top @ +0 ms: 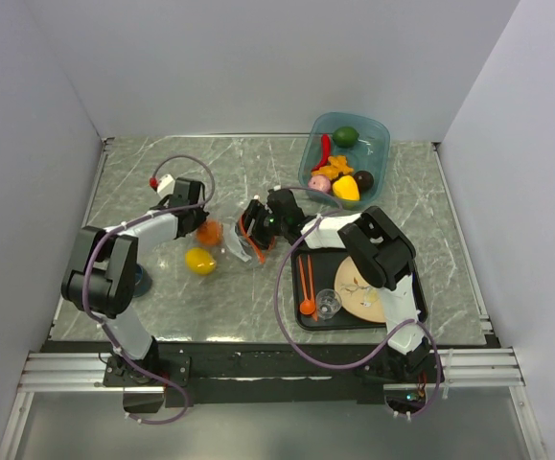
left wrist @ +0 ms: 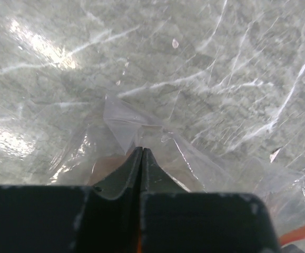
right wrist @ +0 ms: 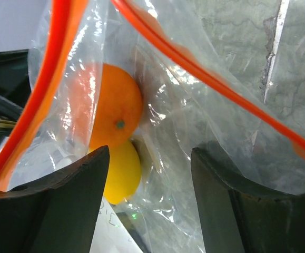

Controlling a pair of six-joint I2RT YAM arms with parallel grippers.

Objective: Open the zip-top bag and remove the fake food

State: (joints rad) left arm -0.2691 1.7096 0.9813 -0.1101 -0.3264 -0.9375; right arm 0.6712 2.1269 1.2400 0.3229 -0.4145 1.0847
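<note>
The clear zip-top bag (top: 242, 241) lies mid-table between both grippers, its orange-red zip strip (right wrist: 52, 79) parted into a wide loop. My left gripper (top: 198, 220) is shut, its tips (left wrist: 141, 150) pinching a fold of the bag's plastic (left wrist: 126, 121). My right gripper (top: 257, 226) is open at the bag's mouth, with loose plastic between its fingers (right wrist: 149, 158). An orange (top: 208, 232) sits by the left gripper and shows through the plastic (right wrist: 110, 103). A yellow lemon (top: 199, 261) lies inside the bag's left part and shows through the plastic too (right wrist: 121, 171).
A translucent blue tub (top: 378, 129) at the back right holds several toy foods. A black tray (top: 301, 321) at the front right carries a round plate (top: 358, 287), an orange spoon (top: 307, 305) and a small clear cup (top: 328, 304). White walls enclose the table.
</note>
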